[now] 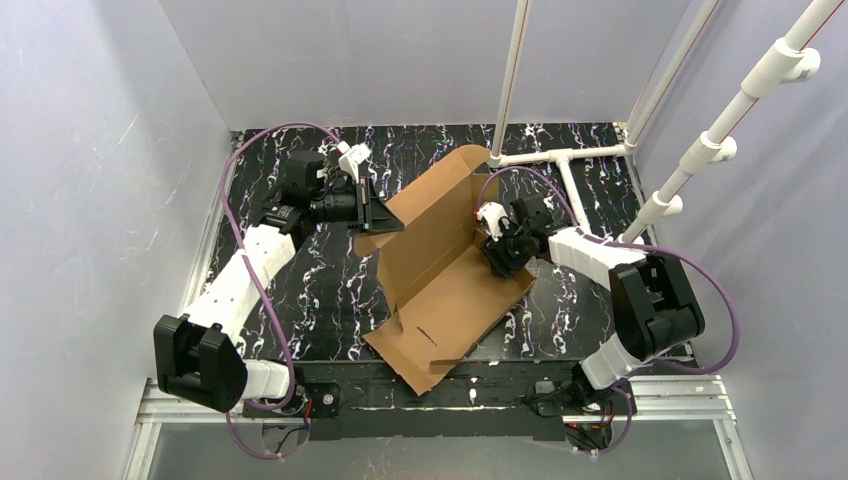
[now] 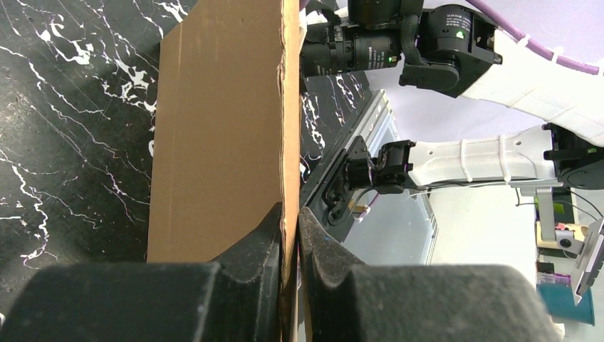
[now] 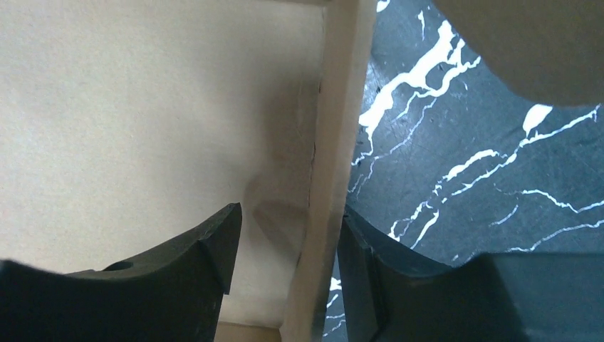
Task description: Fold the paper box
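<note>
Item: paper box, mid-table, near panel flat, far panel raised. I judge it light, stiff across panels, weak at creases; I'd hold it by the panel edges. Left fingers clenched on its raised edge. Right fingers released, straddling a wall.

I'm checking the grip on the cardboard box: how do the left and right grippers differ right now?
The left gripper is pinched shut on a box edge; the right gripper stands open, with a gap beside the cardboard. The left holds the box's far-left flap, the right is at its right side. Both straddle a cardboard edge.
</note>
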You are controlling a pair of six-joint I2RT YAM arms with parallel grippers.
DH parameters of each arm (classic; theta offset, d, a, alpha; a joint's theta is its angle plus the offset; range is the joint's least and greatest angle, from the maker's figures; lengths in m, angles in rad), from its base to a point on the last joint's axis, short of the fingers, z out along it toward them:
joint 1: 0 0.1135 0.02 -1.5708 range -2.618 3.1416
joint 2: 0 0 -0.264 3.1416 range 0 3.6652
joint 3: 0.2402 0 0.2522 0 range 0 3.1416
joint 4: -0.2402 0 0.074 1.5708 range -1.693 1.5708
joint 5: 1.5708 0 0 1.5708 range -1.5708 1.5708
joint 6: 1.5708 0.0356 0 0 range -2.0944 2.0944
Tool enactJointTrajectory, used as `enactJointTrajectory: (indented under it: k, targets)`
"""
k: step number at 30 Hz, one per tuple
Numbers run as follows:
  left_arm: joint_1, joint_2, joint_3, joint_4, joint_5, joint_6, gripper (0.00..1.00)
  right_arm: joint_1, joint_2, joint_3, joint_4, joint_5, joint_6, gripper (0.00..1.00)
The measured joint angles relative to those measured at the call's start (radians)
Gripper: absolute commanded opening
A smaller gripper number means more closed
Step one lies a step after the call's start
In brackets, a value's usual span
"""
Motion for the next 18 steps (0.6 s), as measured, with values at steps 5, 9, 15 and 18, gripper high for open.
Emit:
enactJointTrajectory:
  k: [5,9,15,18]
  targets:
    - [0.000,0.000,-0.006,0.007,0.000,-0.005,0.13,0.003,0.034,0.018,0.022,-0.017,0.023,0.23]
    - [0.000,0.000,-0.006,0.014,-0.001,-0.008,0.16,-0.002,0.040,0.017,0.047,0.008,0.036,0.01]
    - [0.000,0.004,-0.002,0.024,-0.038,-0.016,0.44,-0.004,0.040,0.016,0.067,0.031,0.061,0.25]
    - [0.000,0.024,0.027,0.010,-0.074,-0.003,0.65,-0.003,0.039,0.016,0.080,0.029,0.081,0.26]
